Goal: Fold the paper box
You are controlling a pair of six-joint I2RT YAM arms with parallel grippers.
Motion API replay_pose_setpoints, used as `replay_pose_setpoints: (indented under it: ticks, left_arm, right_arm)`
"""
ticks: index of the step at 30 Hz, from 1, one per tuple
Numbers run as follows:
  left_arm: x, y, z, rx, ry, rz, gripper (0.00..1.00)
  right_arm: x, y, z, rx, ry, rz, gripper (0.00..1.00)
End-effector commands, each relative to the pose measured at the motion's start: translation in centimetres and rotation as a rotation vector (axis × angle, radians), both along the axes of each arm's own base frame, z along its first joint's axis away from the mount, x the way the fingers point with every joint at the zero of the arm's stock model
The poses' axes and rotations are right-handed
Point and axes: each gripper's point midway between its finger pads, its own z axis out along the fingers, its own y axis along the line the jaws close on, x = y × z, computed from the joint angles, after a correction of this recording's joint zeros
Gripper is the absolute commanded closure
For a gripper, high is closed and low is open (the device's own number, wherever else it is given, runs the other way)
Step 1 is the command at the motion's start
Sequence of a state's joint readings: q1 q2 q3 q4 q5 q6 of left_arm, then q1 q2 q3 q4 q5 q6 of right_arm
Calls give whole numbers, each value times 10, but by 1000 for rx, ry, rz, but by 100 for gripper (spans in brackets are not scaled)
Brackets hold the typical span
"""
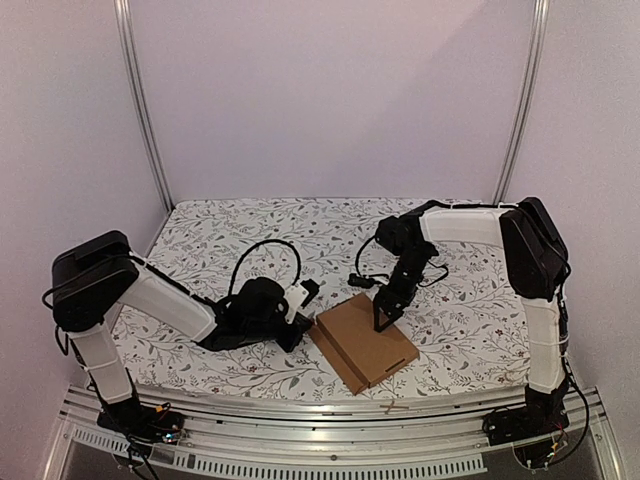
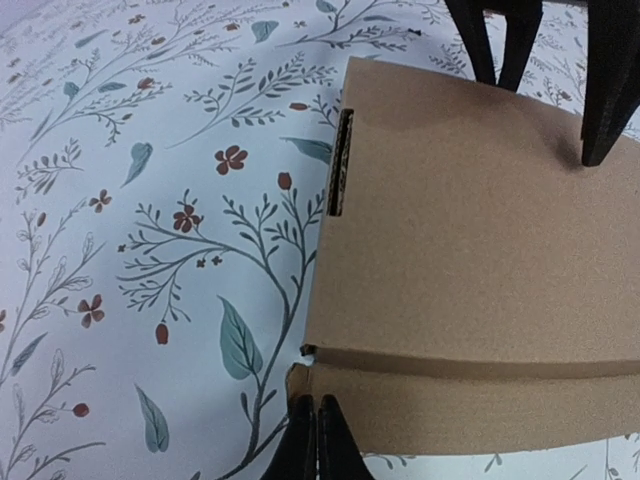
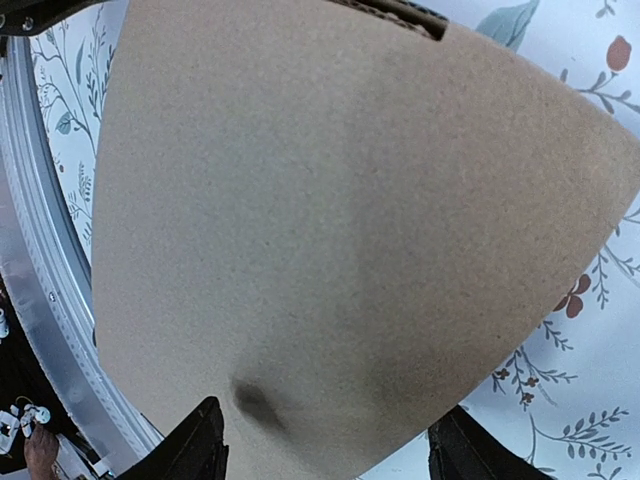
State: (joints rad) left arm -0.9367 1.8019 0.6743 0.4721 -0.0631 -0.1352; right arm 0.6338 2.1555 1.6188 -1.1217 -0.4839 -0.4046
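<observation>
From above, the paper box (image 1: 362, 345) lies flat on the floral worktop (image 1: 220, 230), close to its near edge, with the right gripper (image 1: 385, 320) planted on its lid.

In the left wrist view, the left gripper (image 2: 316, 408) has its jaws closed together at the corner of the box's folded strip (image 2: 480, 410). I cannot tell whether cardboard sits between them.

In the right wrist view, the jaws are spread wide over the lid, holding nothing. My worry is that a tug from the left against that pinned lid could crease the strip or skid the box toward the rail (image 3: 45, 250).
</observation>
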Motion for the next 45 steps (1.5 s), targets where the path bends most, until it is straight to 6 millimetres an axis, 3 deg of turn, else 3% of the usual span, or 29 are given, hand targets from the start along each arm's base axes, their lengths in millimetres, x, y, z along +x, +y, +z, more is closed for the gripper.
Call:
replay_pose_setpoints:
  ticks: [1,5,11,14,17,31,45]
  left_arm:
    - [8,1,-9,27,25,8,96]
    - [10,4,-10,37,26,25,91]
    - [-2,17,13,-30,-27,11,84]
    - [1,24,5,10,-16,38,80]
    - [6,18,-2,29,7,24,78]
    - [18,9,-10,38,33,-3,83]
    - [16,2,-13,32,64,-40,96]
  right_arm:
    - [-2,0,-3,2,24,-4,32]
    - [-3,0,-4,2,27,-2,32]
    - [-3,-1,-1,4,22,-2,32]
    - [-3,-1,-2,4,22,-1,32]
    - [-3,0,-4,3,27,-1,32]
    - [-4,0,-3,4,32,-5,32]
    - [-3,0,-4,4,32,-7,32]
